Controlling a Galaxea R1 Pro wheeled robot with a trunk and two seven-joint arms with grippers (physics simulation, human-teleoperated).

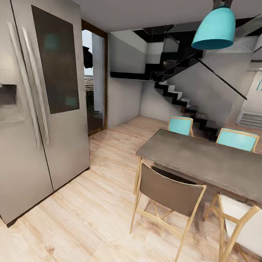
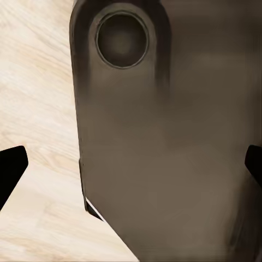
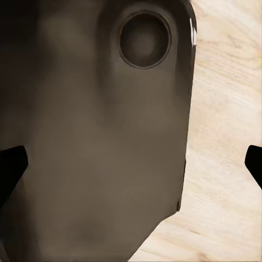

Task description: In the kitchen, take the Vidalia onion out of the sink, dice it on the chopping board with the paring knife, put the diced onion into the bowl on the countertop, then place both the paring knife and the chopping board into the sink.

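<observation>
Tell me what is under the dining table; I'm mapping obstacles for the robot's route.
Under the table a brown-backed chair is pushed in, with a white chair beside it, on the wooden floor. The tabletop covers the brown chair's seat and the two turquoise chairs' legs.

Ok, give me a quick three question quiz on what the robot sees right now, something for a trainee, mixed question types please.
1. True or false: the pendant lamp hanging over the dining table is red.
2. Multiple choice: what stands at the left of the head view? A) a bookshelf B) a steel fridge C) a sofa
3. Short answer: what kind of floor lies under both wrist cameras?

Key:
1. False, it is turquoise.
2. B.
3. Light wood planks, seen beside the robot's dark base in both wrist views.
</observation>
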